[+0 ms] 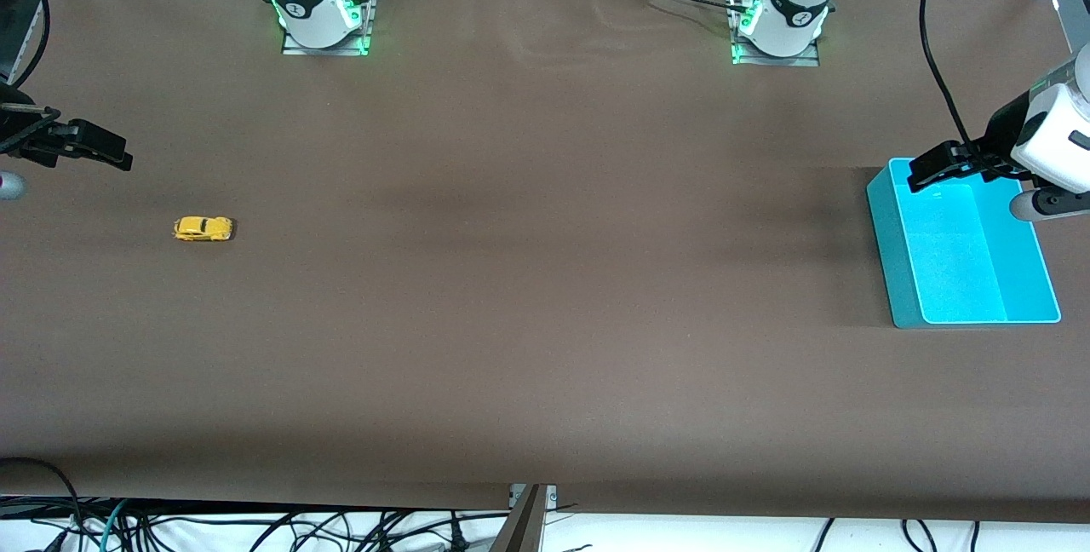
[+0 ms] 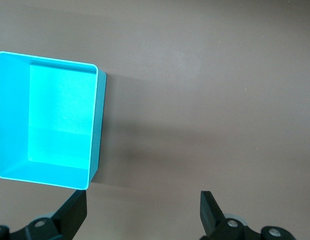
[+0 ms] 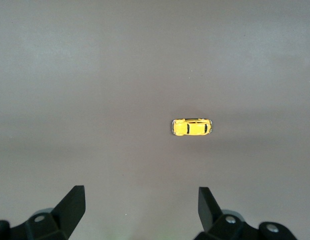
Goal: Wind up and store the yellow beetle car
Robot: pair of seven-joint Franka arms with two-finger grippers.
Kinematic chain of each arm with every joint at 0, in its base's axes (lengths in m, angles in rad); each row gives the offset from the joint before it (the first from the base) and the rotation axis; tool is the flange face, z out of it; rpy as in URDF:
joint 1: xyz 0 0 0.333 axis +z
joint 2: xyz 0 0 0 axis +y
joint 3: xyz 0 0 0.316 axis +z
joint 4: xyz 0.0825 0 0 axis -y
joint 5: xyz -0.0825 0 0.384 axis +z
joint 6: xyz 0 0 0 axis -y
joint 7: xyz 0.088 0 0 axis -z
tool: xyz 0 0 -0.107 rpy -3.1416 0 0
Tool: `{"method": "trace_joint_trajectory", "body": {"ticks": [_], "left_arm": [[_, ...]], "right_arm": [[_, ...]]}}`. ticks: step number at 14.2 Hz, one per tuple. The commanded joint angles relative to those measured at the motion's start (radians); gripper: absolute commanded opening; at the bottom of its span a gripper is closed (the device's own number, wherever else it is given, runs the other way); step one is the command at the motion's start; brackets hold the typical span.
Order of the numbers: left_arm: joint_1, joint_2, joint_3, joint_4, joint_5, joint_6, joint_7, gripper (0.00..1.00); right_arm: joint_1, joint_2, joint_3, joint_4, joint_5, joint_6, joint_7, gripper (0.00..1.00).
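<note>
The yellow beetle car [image 1: 203, 228] sits on its wheels on the brown table near the right arm's end; it also shows in the right wrist view [image 3: 191, 127]. My right gripper [image 1: 102, 150] hangs open and empty in the air beside the car, a little toward the robots' bases. In its wrist view the gripper [image 3: 140, 205] has wide-spread fingers with the car apart from them. The teal bin [image 1: 886, 237] stands empty at the left arm's end. My left gripper [image 1: 937, 167] hangs open and empty over the bin's rim; in its wrist view [image 2: 143, 210] the bin [image 2: 97, 125] lies beside it.
Both arm bases [image 1: 322, 7] [image 1: 783, 15] stand along the table edge farthest from the front camera. Cables [image 1: 255, 526] lie below the table's front edge. The brown table [image 1: 545, 296] stretches bare between the car and the bin.
</note>
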Motion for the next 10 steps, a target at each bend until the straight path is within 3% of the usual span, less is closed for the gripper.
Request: {"method": "trace_joint_trajectory", "body": {"ticks": [1,10], "left_arm": [[0.007,0.0,-0.002,0.012,-0.018,-0.004,-0.002,1.0],[0.012,0.0,-0.002,0.015,-0.02,-0.004,-0.002,1.0]], "right_arm": [[0.0,-0.002,0.002,0.001,0.01,0.002,0.0,1.0],[0.008,0.0,0.004,0.001,0.008,0.002,-0.001,1.0]]}}
